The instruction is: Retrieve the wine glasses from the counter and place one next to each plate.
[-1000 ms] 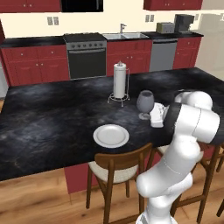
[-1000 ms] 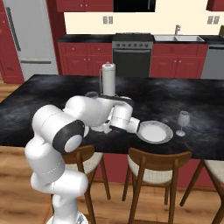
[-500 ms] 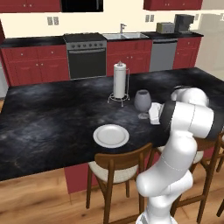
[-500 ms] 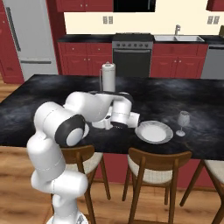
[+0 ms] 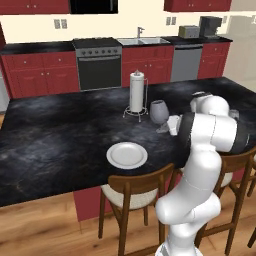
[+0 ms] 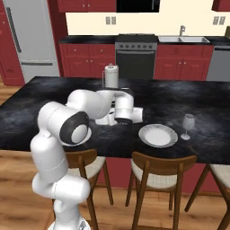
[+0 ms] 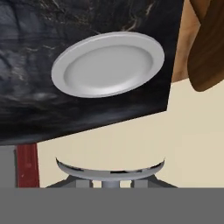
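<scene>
A red-cabinet kitchen with a large black marbled island. A white plate lies near its front edge. The hand appears clamped on a grey-blue glass, just beside the towel roll. A second glass stands beside another plate.

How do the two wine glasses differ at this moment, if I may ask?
The held wine glass is gripped by the tool, near the paper-towel roll. The placed wine glass stands free beside a plate. Both are stemmed glasses.
</scene>
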